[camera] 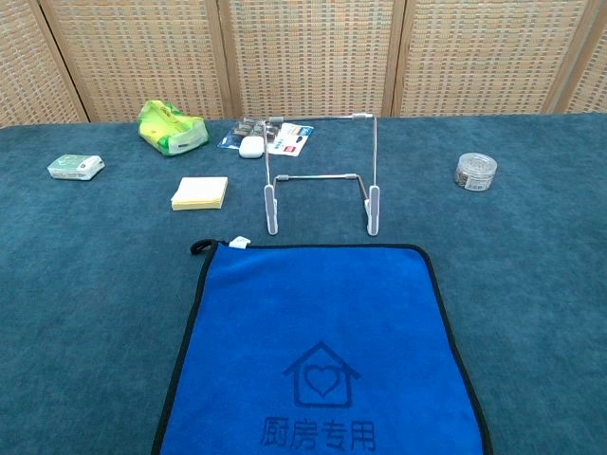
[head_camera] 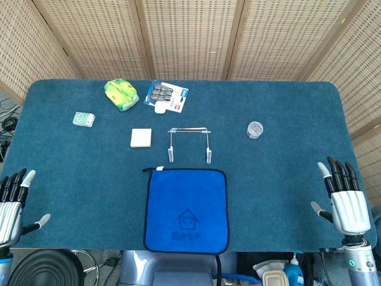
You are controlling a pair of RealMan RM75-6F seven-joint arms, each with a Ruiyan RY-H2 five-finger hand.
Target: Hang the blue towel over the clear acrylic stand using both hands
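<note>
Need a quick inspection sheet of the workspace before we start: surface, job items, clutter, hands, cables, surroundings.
Surface: blue carpeted table, flat.
Job's things: blue towel spread flat at the near edge; clear acrylic stand upright just behind it, bare.
Clutter: yellow sticky notes, green packet, blister pack, small white box, small round jar.
Hands: left hand and right hand open, at the table's sides, holding nothing.
Cables: some at the far left floor.
Surroundings: woven screens behind.
</note>
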